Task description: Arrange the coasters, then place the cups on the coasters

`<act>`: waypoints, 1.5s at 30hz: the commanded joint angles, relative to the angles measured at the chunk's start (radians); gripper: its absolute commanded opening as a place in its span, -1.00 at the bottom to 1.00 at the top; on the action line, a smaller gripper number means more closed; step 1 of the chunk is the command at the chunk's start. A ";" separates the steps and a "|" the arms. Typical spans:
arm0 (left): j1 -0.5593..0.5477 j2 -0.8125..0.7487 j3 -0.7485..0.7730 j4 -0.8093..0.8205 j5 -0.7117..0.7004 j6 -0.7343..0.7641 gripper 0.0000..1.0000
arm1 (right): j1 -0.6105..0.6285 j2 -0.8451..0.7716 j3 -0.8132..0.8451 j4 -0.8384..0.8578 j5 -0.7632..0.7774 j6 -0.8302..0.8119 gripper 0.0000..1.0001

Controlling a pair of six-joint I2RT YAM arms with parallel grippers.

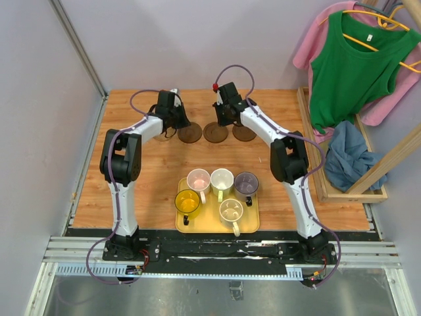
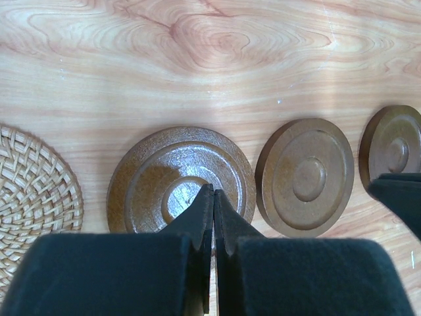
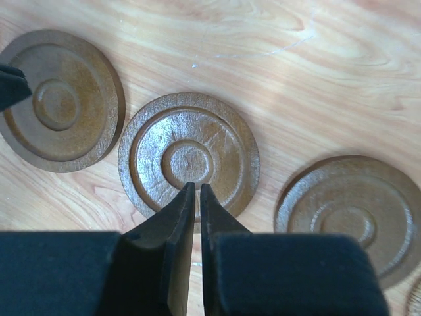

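Three dark brown coasters lie in a row at the back of the table: left (image 1: 189, 133), middle (image 1: 215, 132) and right (image 1: 244, 132). My left gripper (image 2: 213, 193) is shut and empty, its tips over the left one (image 2: 181, 174). A woven tan coaster (image 2: 33, 187) lies beside it. My right gripper (image 3: 197, 187) is shut with a hairline gap, holding nothing, tips over the middle coaster (image 3: 189, 155). The cups stand on a yellow tray (image 1: 252, 227): pink (image 1: 198, 179), green-white (image 1: 222, 179), grey-purple (image 1: 247, 182), yellow (image 1: 187, 202), cream (image 1: 231, 210).
Another woven coaster's edge (image 3: 416, 301) shows right of the brown row. A wooden rack (image 1: 342, 191) with clothes stands on the table's right side. A grey wall runs along the left side.
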State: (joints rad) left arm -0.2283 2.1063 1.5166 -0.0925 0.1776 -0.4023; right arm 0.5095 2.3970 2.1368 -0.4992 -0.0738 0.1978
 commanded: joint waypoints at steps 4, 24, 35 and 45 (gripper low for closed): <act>0.008 -0.097 -0.036 0.015 0.051 0.008 -0.99 | -0.044 -0.106 -0.074 -0.008 0.078 -0.009 -0.85; 0.007 -0.377 -0.399 0.205 0.028 -0.014 -0.99 | -0.259 -0.387 -0.536 0.065 0.196 0.003 -0.86; 0.007 -0.433 -0.485 0.262 0.007 -0.056 -0.91 | -0.361 -0.347 -0.564 0.082 0.137 0.026 -0.86; 0.007 -0.459 -0.507 0.266 -0.026 -0.059 -0.89 | -0.362 -0.284 -0.516 0.079 0.117 0.018 -0.85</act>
State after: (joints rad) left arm -0.2241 1.6966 1.0252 0.1368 0.1825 -0.4583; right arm 0.1509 2.0888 1.5810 -0.4191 0.0536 0.2104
